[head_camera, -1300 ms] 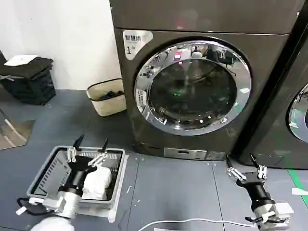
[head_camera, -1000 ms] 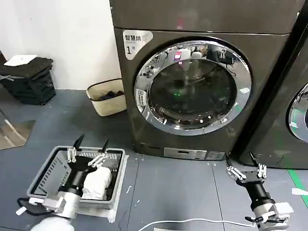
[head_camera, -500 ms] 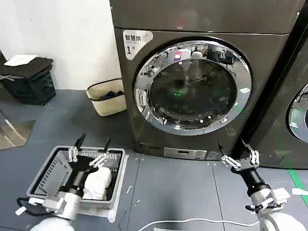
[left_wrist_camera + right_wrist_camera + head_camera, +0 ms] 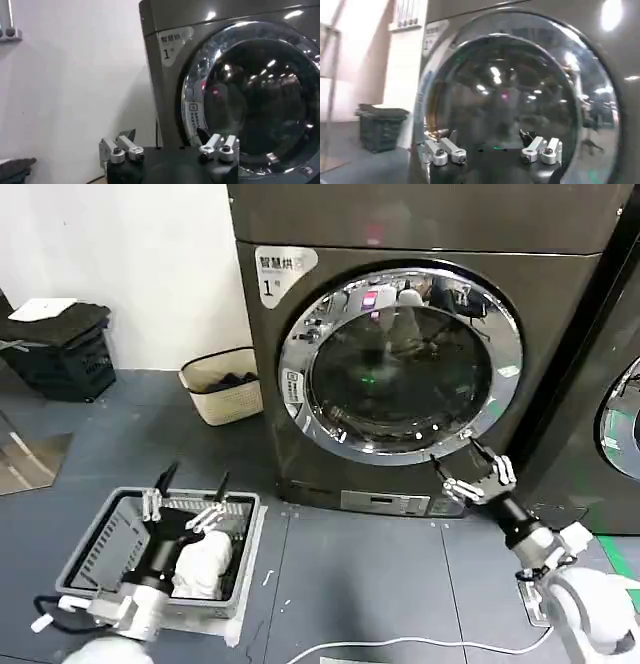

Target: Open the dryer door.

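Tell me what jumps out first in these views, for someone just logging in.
The dryer door, a chrome-rimmed dark porthole on the grey machine marked "1", dominates the middle and is shut. The right hand is raised with fingers open at the door's lower right rim. The left hand waits open over a grey basket of white laundry on the floor at the left.
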